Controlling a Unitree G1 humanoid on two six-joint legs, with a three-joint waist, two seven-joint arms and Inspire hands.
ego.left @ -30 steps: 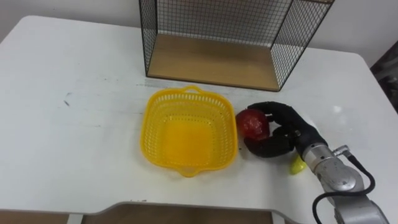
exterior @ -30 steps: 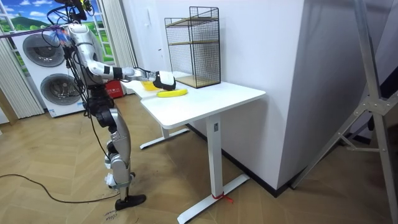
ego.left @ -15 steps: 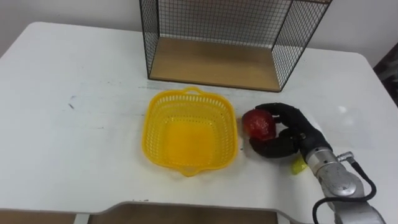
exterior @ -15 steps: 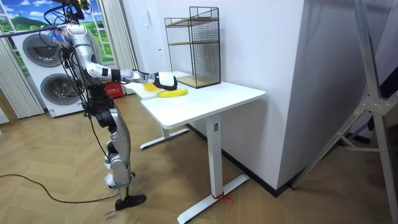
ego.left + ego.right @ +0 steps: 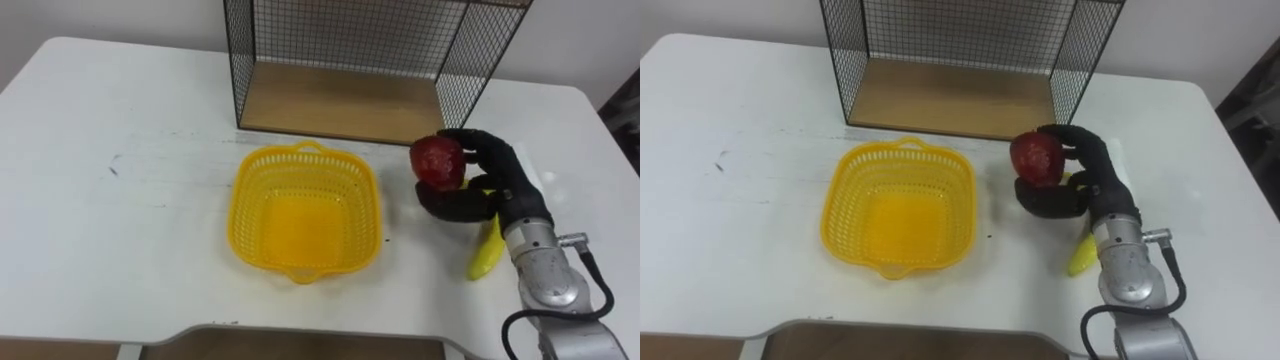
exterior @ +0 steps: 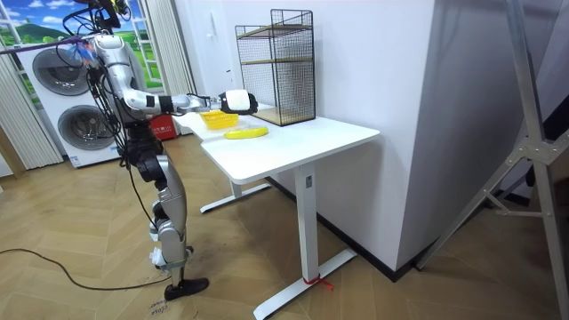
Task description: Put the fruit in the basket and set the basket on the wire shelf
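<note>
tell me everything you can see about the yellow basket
The yellow basket looks like plastic, with openwork lattice walls, a smoother bottom and a small handle loop at its near and far ends. It stands upright and empty on the white table, just in front of the wire shelf. Only the table touches it; the right hand, curled round a red fruit, is apart from it at its right.
</note>
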